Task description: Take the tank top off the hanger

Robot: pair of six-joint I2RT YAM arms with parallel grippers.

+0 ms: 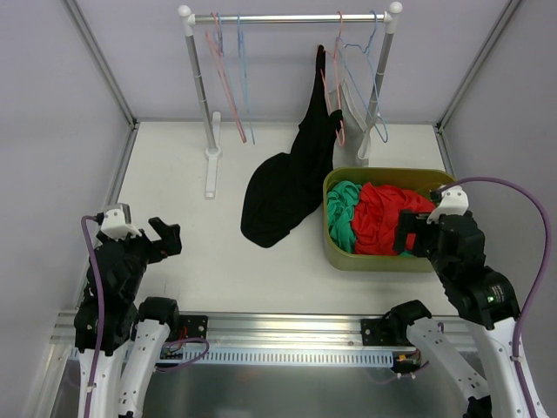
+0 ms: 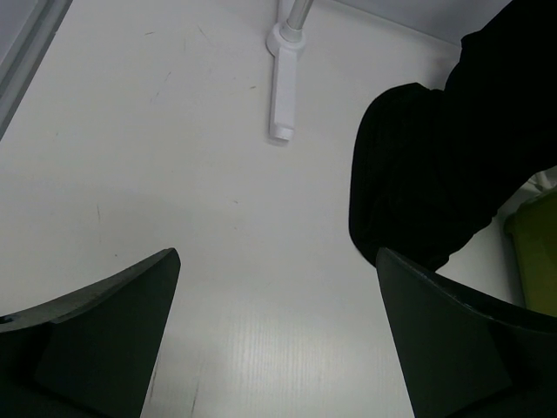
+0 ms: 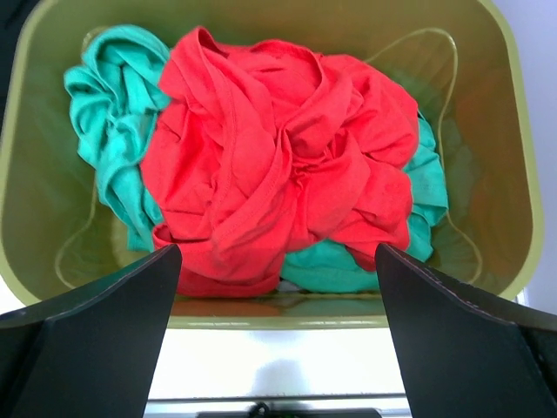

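Observation:
A black tank top [image 1: 291, 178] hangs from a pink hanger [image 1: 331, 87] on the rail, its lower part pooled on the white table. It also shows in the left wrist view [image 2: 444, 148] at the upper right. My left gripper [image 1: 165, 237] is open and empty at the near left, well apart from the tank top. In its own view the left gripper [image 2: 277, 340] is over bare table. My right gripper [image 1: 409, 233] is open and empty over the near edge of the green bin; in its own view the right gripper [image 3: 277, 340] holds nothing.
A green bin [image 1: 335, 248] at the right holds red [image 1: 383, 218] and teal [image 1: 346, 209] clothes. A white clothes rack [image 1: 204, 104] stands at the back with several bare hangers [image 1: 231, 78]. Its foot [image 2: 283, 96] shows in the left wrist view.

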